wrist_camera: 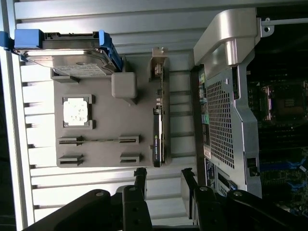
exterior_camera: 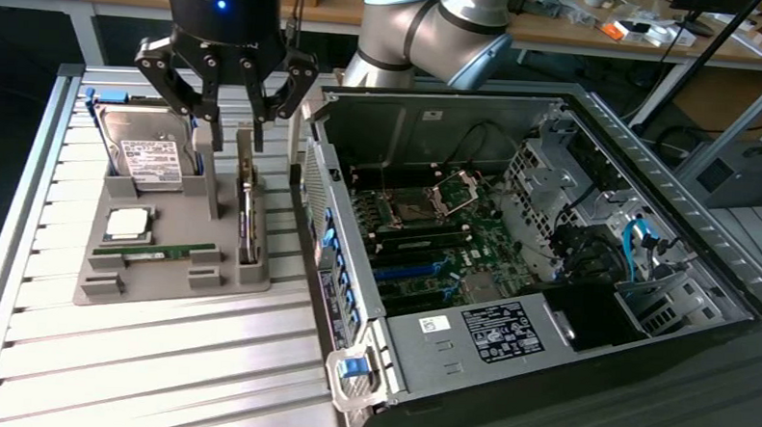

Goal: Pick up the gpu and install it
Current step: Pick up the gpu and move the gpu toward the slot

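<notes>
Alongside the case, the gpu stands on edge.

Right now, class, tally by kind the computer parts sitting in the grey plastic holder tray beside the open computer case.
Silver labelled hard drive in a blue bracket: 1
Square silver processor chip: 1
Narrow green memory stick: 1
Thin flat gpu card standing on edge: 1
Total: 4
</notes>
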`<state>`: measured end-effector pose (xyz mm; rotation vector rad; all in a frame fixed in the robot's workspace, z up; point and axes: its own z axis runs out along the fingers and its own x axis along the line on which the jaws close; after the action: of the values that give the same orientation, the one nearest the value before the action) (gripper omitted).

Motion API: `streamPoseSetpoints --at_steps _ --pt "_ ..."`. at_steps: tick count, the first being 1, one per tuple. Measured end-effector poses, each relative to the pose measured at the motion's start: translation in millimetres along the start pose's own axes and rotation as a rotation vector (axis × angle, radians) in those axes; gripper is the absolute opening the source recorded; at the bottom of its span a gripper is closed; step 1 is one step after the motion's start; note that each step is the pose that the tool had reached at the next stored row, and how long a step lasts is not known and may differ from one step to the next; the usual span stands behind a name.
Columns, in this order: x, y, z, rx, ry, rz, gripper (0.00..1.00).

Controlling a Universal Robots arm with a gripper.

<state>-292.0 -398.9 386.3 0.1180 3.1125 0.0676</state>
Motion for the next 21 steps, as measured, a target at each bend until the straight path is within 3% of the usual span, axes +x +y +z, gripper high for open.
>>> streamPoseSetpoints --at_steps 21 --pt "0.1 -0.2 4.4 0.0 0.0 0.0 0.42"
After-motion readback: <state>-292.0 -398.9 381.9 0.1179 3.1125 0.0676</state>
